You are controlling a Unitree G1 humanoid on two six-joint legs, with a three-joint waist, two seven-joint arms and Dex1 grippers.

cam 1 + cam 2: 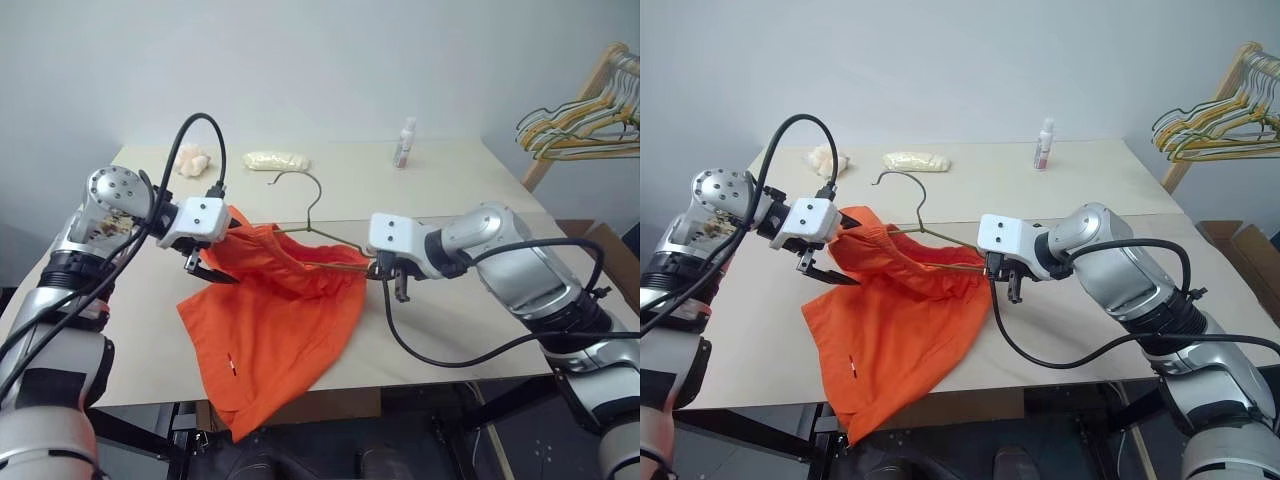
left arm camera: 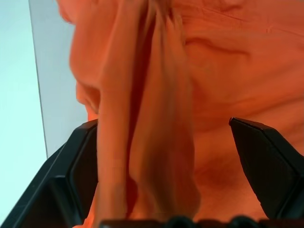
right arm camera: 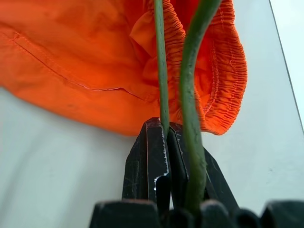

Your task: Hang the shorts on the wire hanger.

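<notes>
Holding the wire hanger [image 1: 330, 245] steady above the table [image 1: 450, 190], the right hand [image 1: 390, 280] pinches its wire; the left hand [image 1: 205, 270], fingers apart around the shorts [image 1: 280, 320], should tug the waistband over the left shoulder.

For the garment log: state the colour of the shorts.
Bright orange, plain; the shorts show best in the right eye view.
</notes>
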